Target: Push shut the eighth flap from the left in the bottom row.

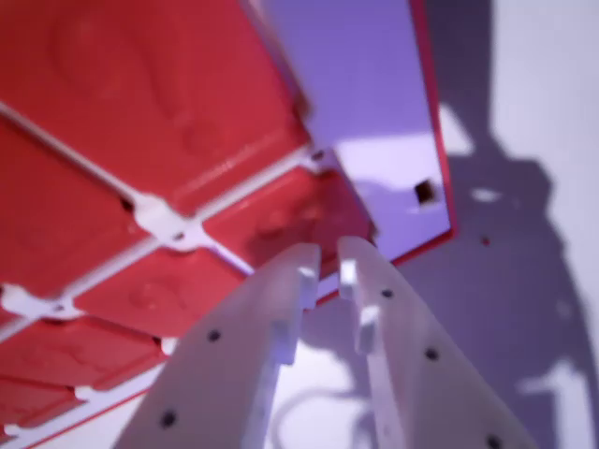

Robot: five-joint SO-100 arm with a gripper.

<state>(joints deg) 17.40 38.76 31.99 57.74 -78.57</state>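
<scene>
While gripper (pixel 328 262) nearly closed, empty, red flap (pixel 290 220) touches fingertips, white board (pixel 374 94) behind

Close over a red flap board (pixel 140 122) with white hinge strips (pixel 164 224). White gripper (pixel 328 264), fingertips nearly together, touching the lower edge of a red flap (pixel 290 220) beside a pale panel (pixel 374 103).

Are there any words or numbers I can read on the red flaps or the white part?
No readable text: there are none in this wrist view.
The red flaps have faint raised shapes on them, too blurred to read as letters or numbers.
The white panel is plain, with only a small dark square hole.
The gripper shows only small dark screw dots, no label; its jaws stand almost closed.
</scene>
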